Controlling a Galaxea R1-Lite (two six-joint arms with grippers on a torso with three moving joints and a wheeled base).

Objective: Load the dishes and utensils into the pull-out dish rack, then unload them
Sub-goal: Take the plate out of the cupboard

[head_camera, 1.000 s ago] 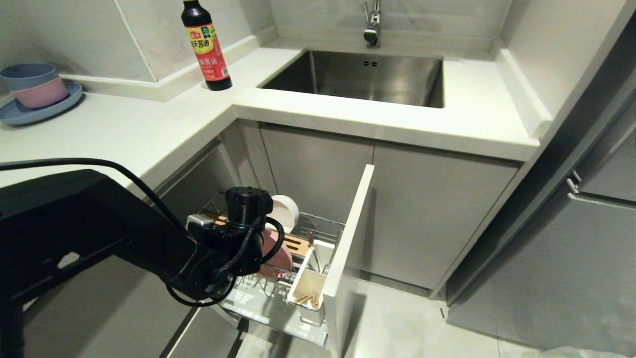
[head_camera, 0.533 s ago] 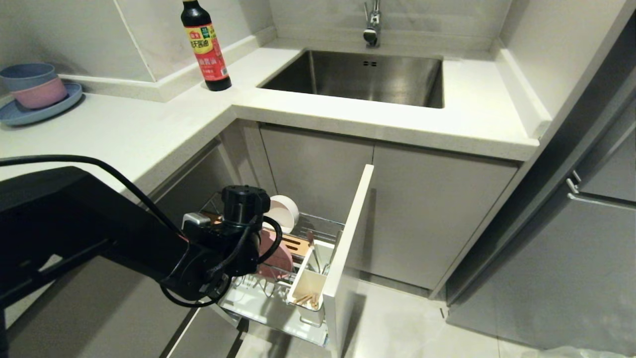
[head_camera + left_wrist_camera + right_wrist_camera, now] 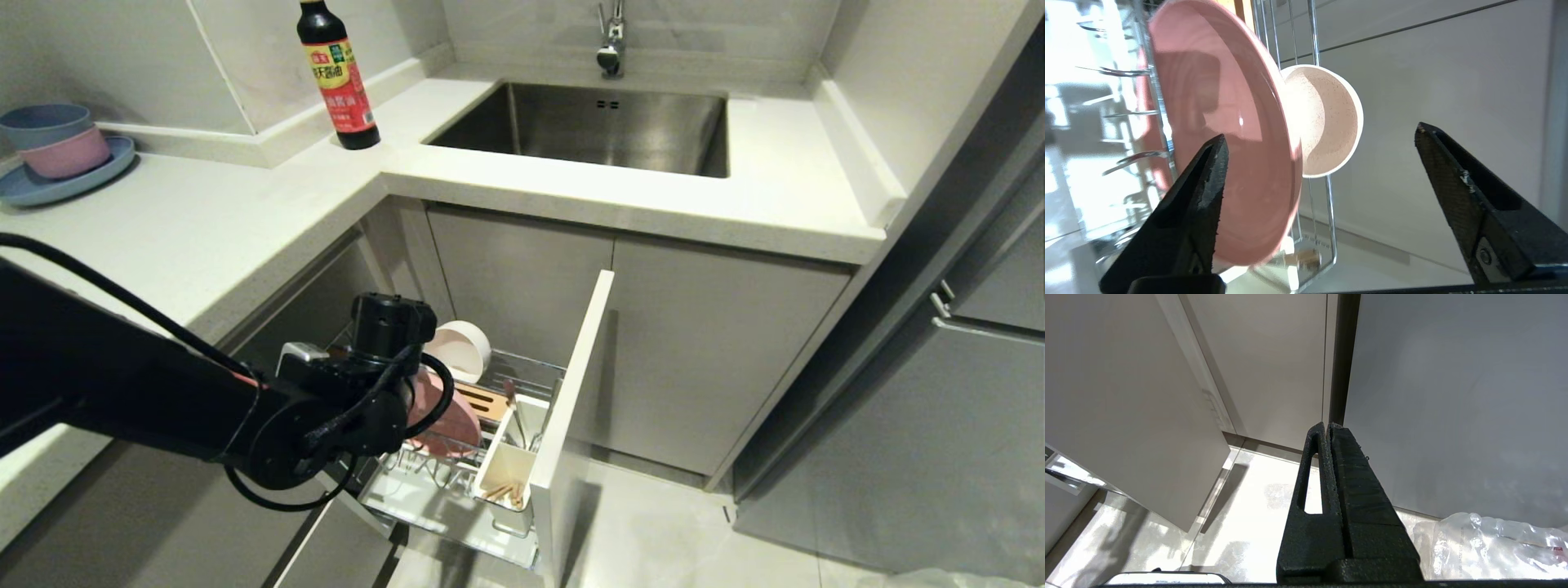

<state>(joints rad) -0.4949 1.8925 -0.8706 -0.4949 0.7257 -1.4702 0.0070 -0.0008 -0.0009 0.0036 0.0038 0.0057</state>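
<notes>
A: Pink ceramic is standing on its own now — the pale-pink plate (image 3: pixel 1224 134) is sitting on edge in the pull-out dish rack (image 3: pixel 457 490), and your left jaws (image 3: pixel 1318 134) are spreading wide around it, no longer pinching it as they were a second ago.

B: Are you touching it at all?

A: From the left wrist view, one of your jaws is lying across the plate's face and the other is hanging well out on the far side; whether the near one is brushing the glaze, I cannot tell. The cream-white bowl (image 3: pixel 1327 122) is sitting just beyond the plate's rim, between the two jaws as that view frames it.

B: And the small things?

A: The chopsticks (image 3: pixel 502 492) are resting in the white utensil cup (image 3: pixel 506 465), away from your jaws, with the spoon (image 3: pixel 516 412) apparently standing at the cup's far end. Your right jaws (image 3: pixel 1328 430) are pressed together, parked near the floor and holding nothing.

B: So where does that leave you?

A: Loading is looking unfinished, I judge. You are backing the arm off, so keep the near jaw from dragging the plate out of its slot.
</notes>
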